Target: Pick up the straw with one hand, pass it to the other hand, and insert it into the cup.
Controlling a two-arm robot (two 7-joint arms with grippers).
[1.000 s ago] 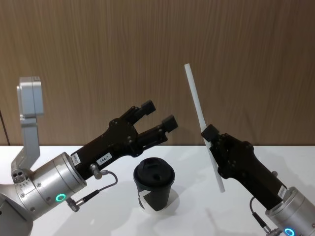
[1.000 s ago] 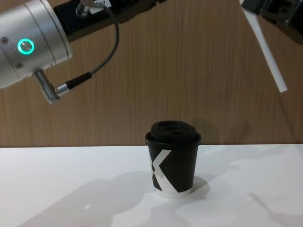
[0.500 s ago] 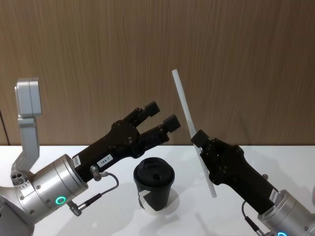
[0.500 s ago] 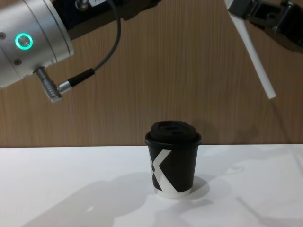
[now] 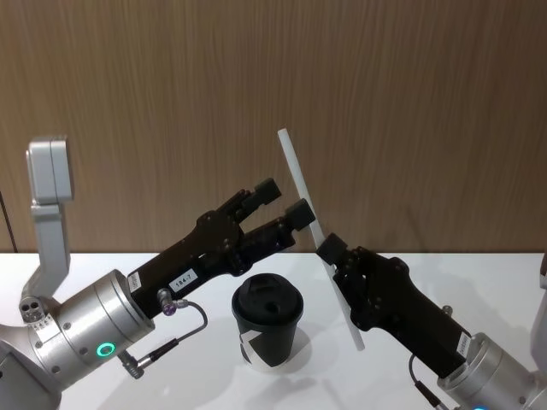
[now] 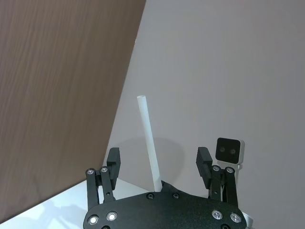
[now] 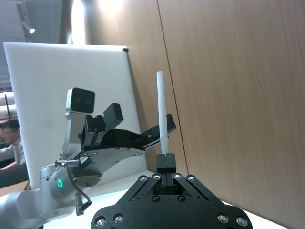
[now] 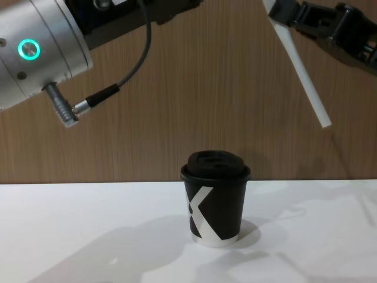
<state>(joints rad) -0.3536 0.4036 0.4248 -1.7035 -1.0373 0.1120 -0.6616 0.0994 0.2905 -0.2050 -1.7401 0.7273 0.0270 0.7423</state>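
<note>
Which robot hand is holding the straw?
The right hand, pinched shut on the white straw. The left hand is open and grips nothing.

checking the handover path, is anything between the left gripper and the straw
Nothing visible does. The left gripper is open, and in its wrist view the straw stands in the bare gap between its fingers, with the right gripper shut on it lower down.
</note>
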